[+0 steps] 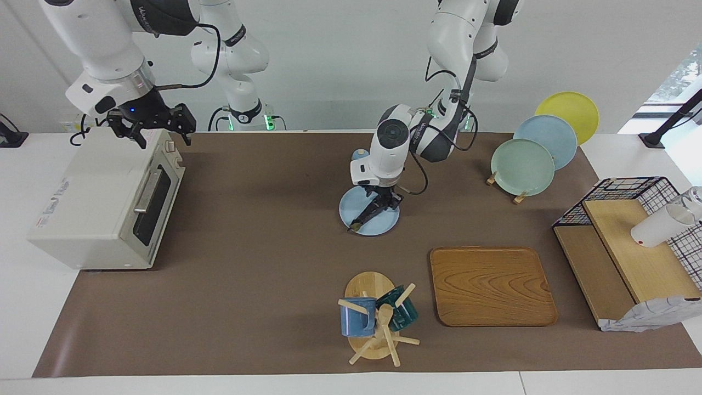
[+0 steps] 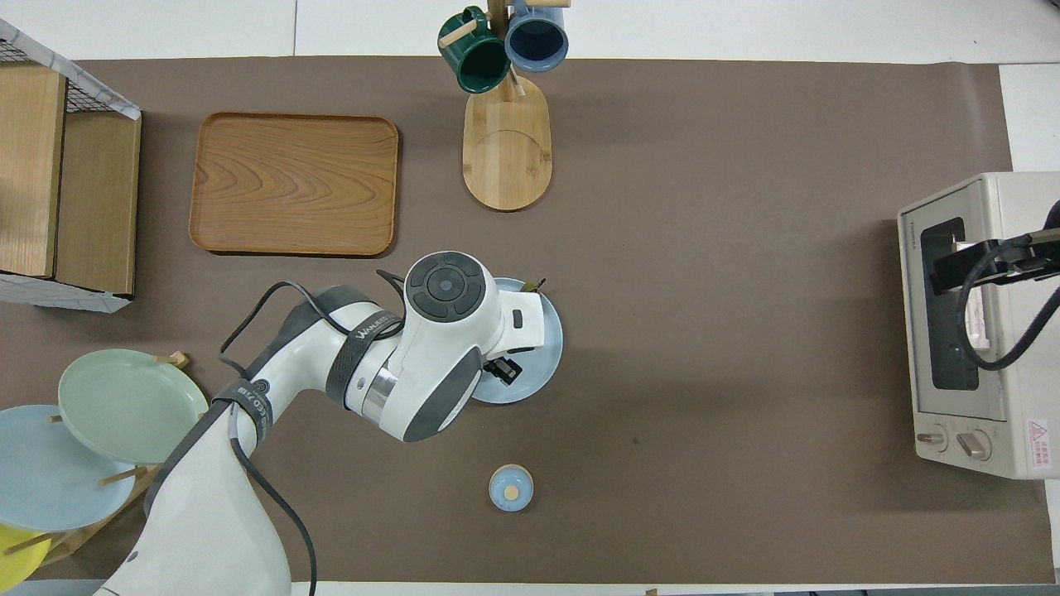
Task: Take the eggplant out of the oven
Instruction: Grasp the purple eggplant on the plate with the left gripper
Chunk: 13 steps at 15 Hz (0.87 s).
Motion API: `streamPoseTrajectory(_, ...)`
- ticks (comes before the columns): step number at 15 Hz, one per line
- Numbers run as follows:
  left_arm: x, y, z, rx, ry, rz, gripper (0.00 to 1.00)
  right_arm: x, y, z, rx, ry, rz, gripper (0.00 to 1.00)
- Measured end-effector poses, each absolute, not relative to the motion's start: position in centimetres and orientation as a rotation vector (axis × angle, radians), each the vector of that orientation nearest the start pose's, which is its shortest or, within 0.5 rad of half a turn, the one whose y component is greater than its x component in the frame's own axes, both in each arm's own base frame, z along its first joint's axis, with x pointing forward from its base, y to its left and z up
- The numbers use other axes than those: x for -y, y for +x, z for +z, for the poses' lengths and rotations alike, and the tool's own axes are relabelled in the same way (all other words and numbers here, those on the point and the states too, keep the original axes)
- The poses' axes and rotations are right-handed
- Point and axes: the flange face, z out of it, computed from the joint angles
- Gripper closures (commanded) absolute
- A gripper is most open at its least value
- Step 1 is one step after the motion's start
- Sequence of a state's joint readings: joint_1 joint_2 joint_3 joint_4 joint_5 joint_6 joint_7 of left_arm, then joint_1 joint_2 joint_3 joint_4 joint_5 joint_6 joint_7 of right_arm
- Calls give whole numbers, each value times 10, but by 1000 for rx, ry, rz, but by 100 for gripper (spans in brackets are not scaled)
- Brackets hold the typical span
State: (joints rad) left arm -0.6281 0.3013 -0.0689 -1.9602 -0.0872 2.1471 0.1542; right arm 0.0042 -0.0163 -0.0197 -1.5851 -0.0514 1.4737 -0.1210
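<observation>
The dark slim eggplant (image 1: 366, 216) lies slantwise on a small blue plate (image 1: 387, 224) in the middle of the table, outside the oven. My left gripper (image 1: 383, 204) hangs low over the eggplant's thicker end on the plate. In the overhead view the left wrist covers most of the eggplant, and only its stem tip (image 2: 539, 287) shows at the plate's (image 2: 545, 364) rim. The off-white oven (image 1: 104, 203) stands at the right arm's end of the table with its glass door up. My right gripper (image 1: 158, 133) is open in the air over the oven's top front edge.
A mug tree (image 1: 376, 321) with two mugs and a wooden tray (image 1: 492, 285) stand farther from the robots than the plate. A rack of plates (image 1: 524, 166) and a wire basket with wooden shelves (image 1: 625, 247) are at the left arm's end. A small blue knobbed lid (image 2: 511, 488) lies nearer to the robots.
</observation>
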Motion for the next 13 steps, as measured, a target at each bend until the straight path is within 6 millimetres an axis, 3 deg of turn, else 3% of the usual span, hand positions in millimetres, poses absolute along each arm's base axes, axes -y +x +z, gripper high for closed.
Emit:
streamPoseTrajectory(4, 385, 453, 311, -1243, -2936, 224, 46, 19, 538, 619, 115, -3181, 153, 0)
streamPoseTrajectory(7, 384, 452, 309, -1237, -2936, 231, 75, 27, 539, 620, 93, -3182, 141, 0)
streamPoseTrajectory(9, 384, 452, 309, -1217, -2944, 230, 100, 29, 540, 620, 87, -3183, 129, 0)
streamPoseTrajectory(13, 383, 457, 315, -1149, -2975, 212, 100, 33, 540, 621, 77, -3184, 120, 0)
